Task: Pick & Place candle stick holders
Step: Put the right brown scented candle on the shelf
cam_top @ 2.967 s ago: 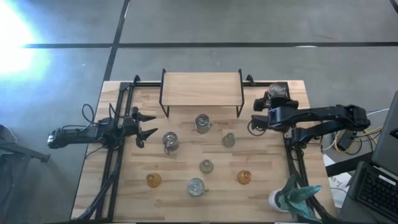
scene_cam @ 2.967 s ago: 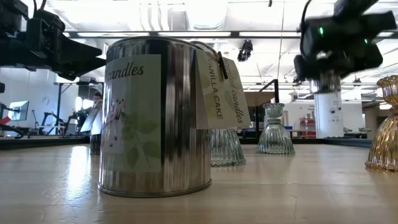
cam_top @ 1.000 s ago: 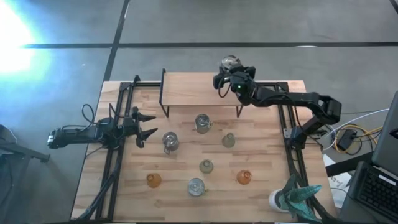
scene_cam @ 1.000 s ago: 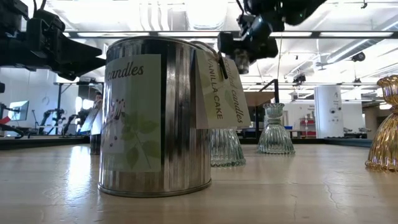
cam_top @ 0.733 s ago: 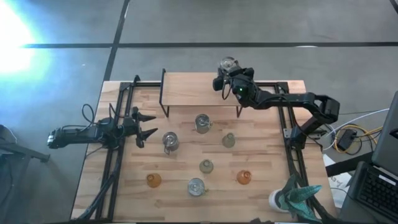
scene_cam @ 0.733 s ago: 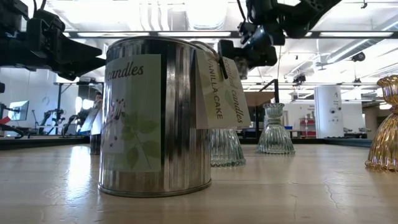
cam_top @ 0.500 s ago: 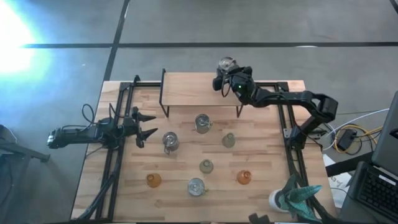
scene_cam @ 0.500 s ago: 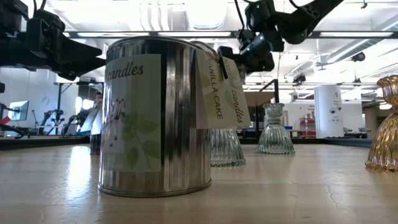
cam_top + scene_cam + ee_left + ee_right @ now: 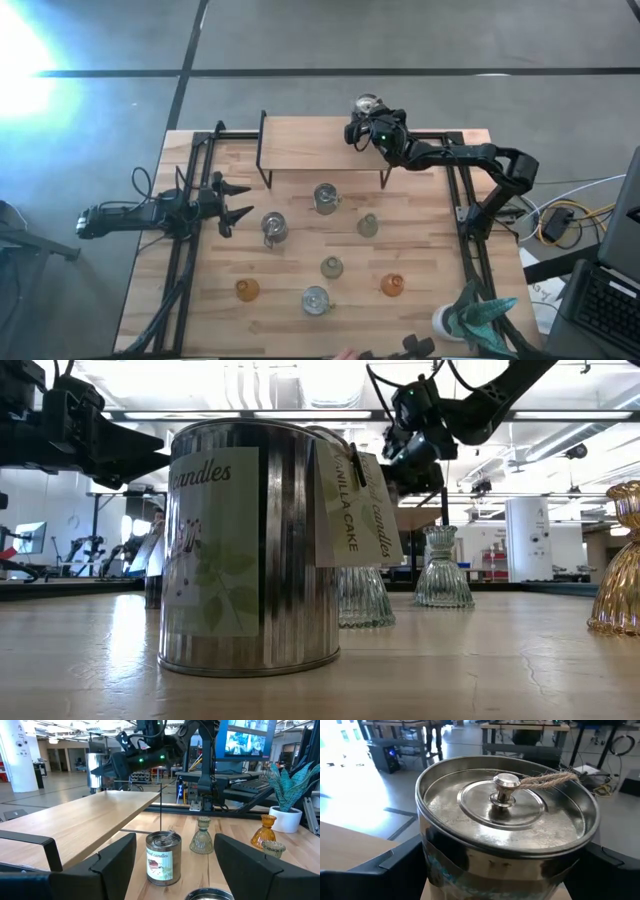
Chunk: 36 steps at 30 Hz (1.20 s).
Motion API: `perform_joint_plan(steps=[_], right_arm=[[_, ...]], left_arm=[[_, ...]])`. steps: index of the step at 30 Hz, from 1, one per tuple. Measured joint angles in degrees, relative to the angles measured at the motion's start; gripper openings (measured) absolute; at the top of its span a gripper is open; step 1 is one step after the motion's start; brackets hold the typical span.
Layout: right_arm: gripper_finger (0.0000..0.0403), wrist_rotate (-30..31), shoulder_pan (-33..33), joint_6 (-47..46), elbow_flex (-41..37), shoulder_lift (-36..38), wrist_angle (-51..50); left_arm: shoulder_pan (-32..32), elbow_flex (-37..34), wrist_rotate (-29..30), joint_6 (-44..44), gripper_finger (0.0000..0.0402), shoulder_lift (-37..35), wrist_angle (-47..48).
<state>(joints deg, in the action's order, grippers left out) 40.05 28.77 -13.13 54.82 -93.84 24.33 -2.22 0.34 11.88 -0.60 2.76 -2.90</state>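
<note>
- Right end effector (image 9: 368,112) holds a silver candle tin (image 9: 506,825), fingers wide round its sides, above the far right corner of the wooden shelf (image 9: 322,145).
- Keep tin upright, lower straight down; it sits near the shelf edge, so prob nudge inward before letting go.
- Other holders stand on the surface (image 9: 290,270) below, nearer cam, e.g. a labelled tin (image 9: 325,197).
- Left end effector (image 9: 232,200) waits half open, well apart.

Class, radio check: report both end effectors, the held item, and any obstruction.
Right end effector gripping lidded silver metal candle tin above raised wooden shelf. Left end effector idle, open, at table's left. Shelf clear beneath.
</note>
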Motion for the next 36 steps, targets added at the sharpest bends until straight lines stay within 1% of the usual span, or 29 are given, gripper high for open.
perform_joint_plan(steps=[10,22,26,36], right_arm=[[0.0351,-2.81,1.66,-1.90,-0.74,0.00,-0.22],[0.0351,-4.53,0.83,-1.75,-0.76,0.18,-3.43],[0.0352,-4.31,0.74,-2.38,-0.71,0.71,-5.83],[0.0356,-2.58,0.75,-2.16,-0.89,0.87,-7.12]], left_arm=[[-0.02,0.00,0.00,0.00,0.0273,0.00,0.00],[-0.02,0.00,0.00,0.00,0.0273,0.00,0.00],[-0.02,0.00,0.00,0.00,0.0273,0.00,0.00],[-0.02,0.00,0.00,0.00,0.0273,0.01,0.00]])
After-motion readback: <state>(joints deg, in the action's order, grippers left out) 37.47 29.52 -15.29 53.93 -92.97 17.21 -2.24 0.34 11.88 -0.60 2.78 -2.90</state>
